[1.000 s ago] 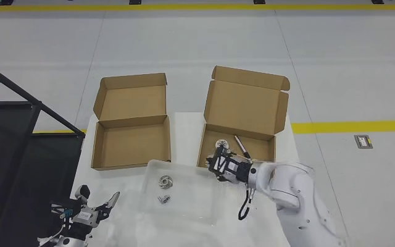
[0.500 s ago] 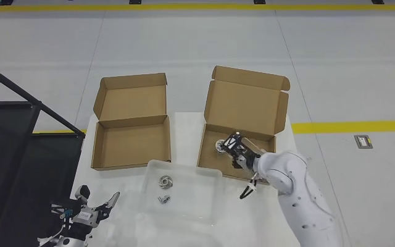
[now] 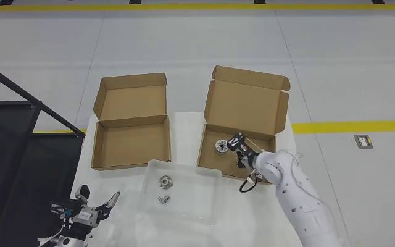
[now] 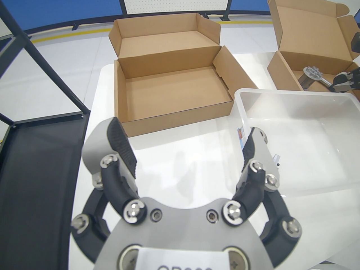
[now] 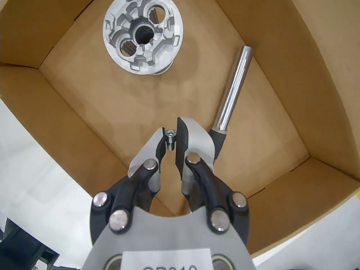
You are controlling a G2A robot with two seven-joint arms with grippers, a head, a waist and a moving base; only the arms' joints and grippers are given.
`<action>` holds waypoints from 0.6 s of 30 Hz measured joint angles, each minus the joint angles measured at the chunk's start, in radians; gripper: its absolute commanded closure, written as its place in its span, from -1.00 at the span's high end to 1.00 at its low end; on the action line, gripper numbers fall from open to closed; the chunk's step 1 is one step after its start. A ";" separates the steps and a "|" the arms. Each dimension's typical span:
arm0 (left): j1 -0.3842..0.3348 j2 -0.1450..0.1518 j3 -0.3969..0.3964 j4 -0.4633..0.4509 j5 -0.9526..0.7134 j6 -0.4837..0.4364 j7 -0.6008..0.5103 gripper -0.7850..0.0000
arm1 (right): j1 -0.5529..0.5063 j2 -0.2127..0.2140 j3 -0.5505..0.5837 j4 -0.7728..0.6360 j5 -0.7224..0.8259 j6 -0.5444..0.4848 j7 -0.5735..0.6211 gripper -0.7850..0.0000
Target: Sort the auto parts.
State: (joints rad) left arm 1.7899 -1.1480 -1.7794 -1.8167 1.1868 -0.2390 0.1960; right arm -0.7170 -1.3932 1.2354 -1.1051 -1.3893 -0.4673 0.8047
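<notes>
At the near left edge of the desk (image 3: 185,136), the left claw (image 4: 187,134) is held high with its fingers spread wide and nothing between them, probably waiting its turn. Just beyond it, the left box (image 4: 168,88) is lying open with its lid folded back and a bare floor, so one kind of part is likely going there later. To its right and nearer, the clear tub (image 4: 292,94) is serving as the supply: a round wheel-like part (image 3: 165,181) and a small fastener (image 3: 163,199) are waiting in it. Further right, the right box (image 5: 281,43) is taking parts; a metal wheel (image 5: 142,42) is sitting at its far left corner and a shiny rod (image 5: 233,88) is lying along its right side. The right claw (image 5: 170,136) is hovering over the near middle of this box, pinching a small bolt (image 5: 170,139) at its very tips, head up, so it seems ready to be dropped on the bare cardboard between the two.
</notes>
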 measured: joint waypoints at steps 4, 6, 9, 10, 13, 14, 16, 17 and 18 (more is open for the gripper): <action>0.000 0.000 0.000 0.000 0.000 0.000 0.000 1.00 | -0.016 0.008 0.013 -0.023 -0.007 -0.004 -0.003 -0.33; 0.000 0.000 0.000 0.000 0.000 0.000 0.000 1.00 | -0.028 0.013 0.022 -0.042 -0.009 -0.007 0.000 -0.35; 0.000 0.000 0.000 0.000 0.000 0.000 0.000 1.00 | -0.053 0.020 0.037 -0.083 -0.004 -0.011 -0.012 -0.35; 0.000 0.000 0.000 0.000 0.000 0.000 0.000 1.00 | -0.064 0.023 0.044 -0.101 0.001 -0.015 -0.023 -0.35; 0.000 0.000 0.000 0.000 0.000 0.000 0.000 1.00 | -0.116 0.034 0.082 -0.183 0.027 -0.038 -0.082 -0.34; 0.000 0.000 0.000 0.000 0.000 0.000 0.000 1.00 | -0.136 0.039 0.097 -0.213 0.039 -0.052 -0.106 -0.34; 0.000 0.000 0.000 0.000 0.000 0.000 0.000 1.00 | -0.189 0.049 0.134 -0.289 0.065 -0.087 -0.171 -0.31; 0.000 0.000 0.000 0.000 0.000 0.000 0.000 1.00 | -0.214 0.052 0.147 -0.322 0.073 -0.102 -0.198 -0.23; 0.000 0.000 0.000 0.000 0.000 0.000 0.000 1.00 | -0.246 0.057 0.163 -0.366 0.083 -0.122 -0.235 -0.15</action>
State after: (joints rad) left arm 1.7899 -1.1480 -1.7794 -1.8167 1.1868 -0.2390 0.1960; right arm -0.9635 -1.3361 1.3980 -1.4706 -1.3063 -0.5895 0.5698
